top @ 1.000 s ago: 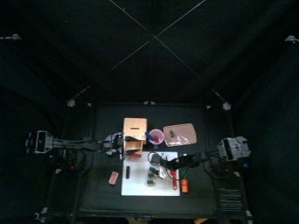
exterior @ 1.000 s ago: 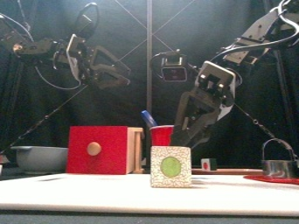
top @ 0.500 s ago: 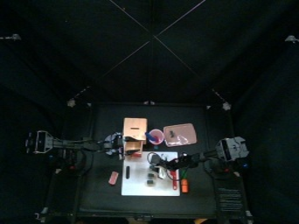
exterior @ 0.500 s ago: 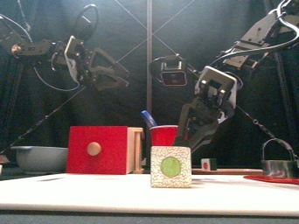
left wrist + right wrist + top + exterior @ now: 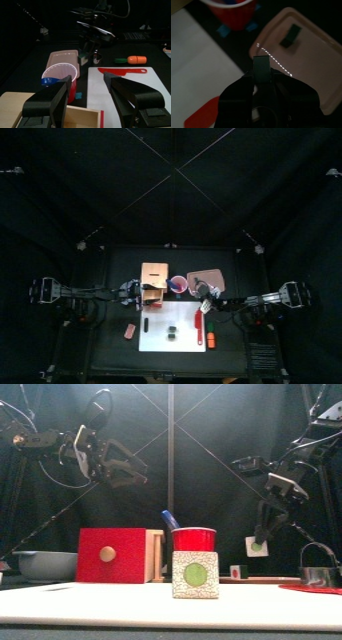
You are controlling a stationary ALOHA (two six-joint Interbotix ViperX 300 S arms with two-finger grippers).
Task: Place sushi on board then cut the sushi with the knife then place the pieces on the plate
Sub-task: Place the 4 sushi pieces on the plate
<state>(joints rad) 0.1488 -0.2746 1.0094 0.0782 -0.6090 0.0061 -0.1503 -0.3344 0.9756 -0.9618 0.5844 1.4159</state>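
The right tool (image 5: 261, 62) has swung off the white board (image 5: 158, 343), clamped on what looks like a sushi piece (image 5: 255, 544), over the pink plate (image 5: 314, 60) where a second piece (image 5: 291, 36) lies just beyond, so release seems next; left tool (image 5: 90, 82) gapes idle.

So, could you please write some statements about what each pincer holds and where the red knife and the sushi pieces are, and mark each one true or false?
1. The right pincer holds a sushi piece. True.
2. A second sushi piece lies on the pink tray. True.
3. The red knife lies on the pink tray. False: it lies on the white board.
4. The left pincer is shut on the red knife. False: it is open and empty.
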